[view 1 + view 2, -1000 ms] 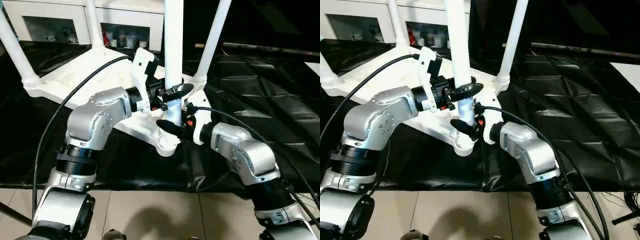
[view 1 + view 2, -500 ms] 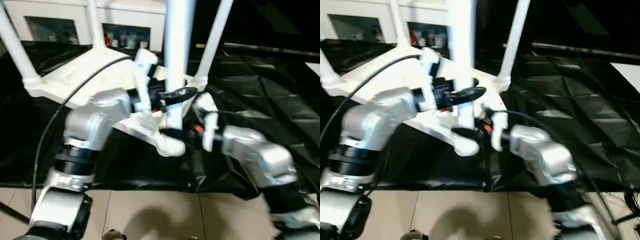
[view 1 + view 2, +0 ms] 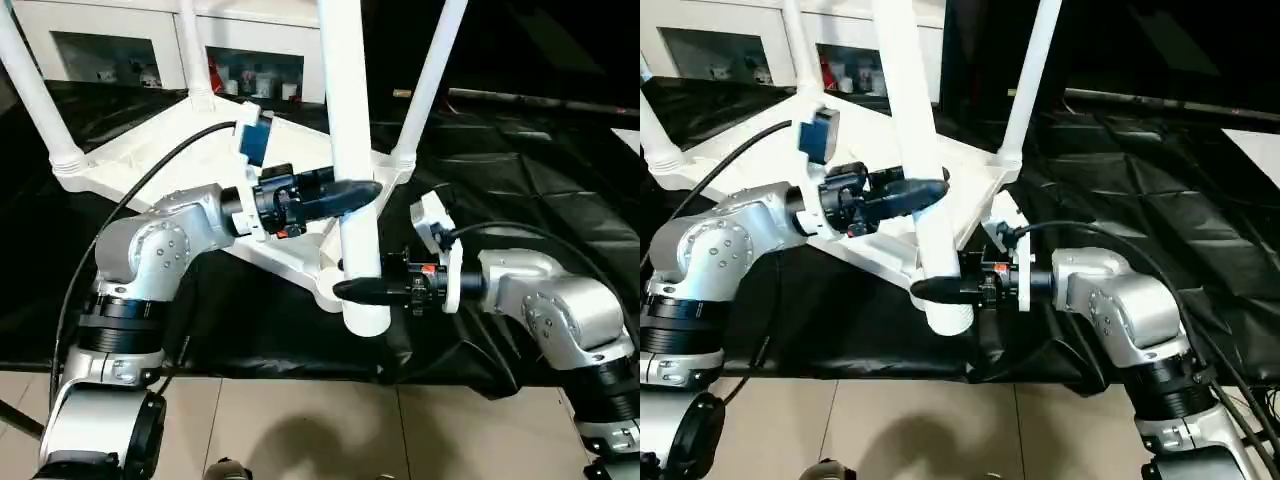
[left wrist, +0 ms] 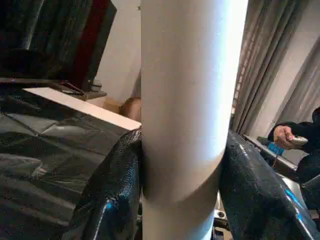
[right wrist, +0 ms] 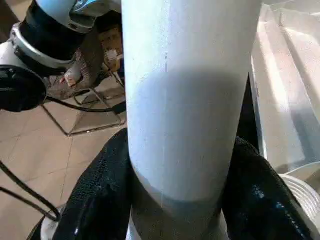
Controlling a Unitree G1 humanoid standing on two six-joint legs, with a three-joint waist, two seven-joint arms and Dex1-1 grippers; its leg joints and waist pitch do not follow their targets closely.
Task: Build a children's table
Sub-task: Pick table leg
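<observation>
The children's table top (image 3: pixel 150 150) lies upside down on the black-covered work table, with three white legs standing in its corner sockets. A fourth white leg (image 3: pixel 345 120) stands nearly upright at the near corner. Its lower end (image 3: pixel 365 318) hangs just in front of the near corner socket (image 3: pixel 325 293), over the work table's front edge. My left gripper (image 3: pixel 352 193) is shut on this leg from the left. Lower down, my right gripper (image 3: pixel 362 290) is shut on it from the right. In the wrist views the black fingers (image 4: pixel 115 190) (image 5: pixel 100 200) press both sides of the tube.
Black sheeting covers the work table (image 3: pixel 520 160), crumpled at the right. A white cabinet (image 3: pixel 240 75) with small items stands behind. Tiled floor (image 3: pixel 300 430) lies below the front edge. A person's hand (image 4: pixel 285 135) shows far off in the left wrist view.
The held leg has come toward me, its end now in front of the socket. My right arm has swung out to the right and my left wrist has turned.
</observation>
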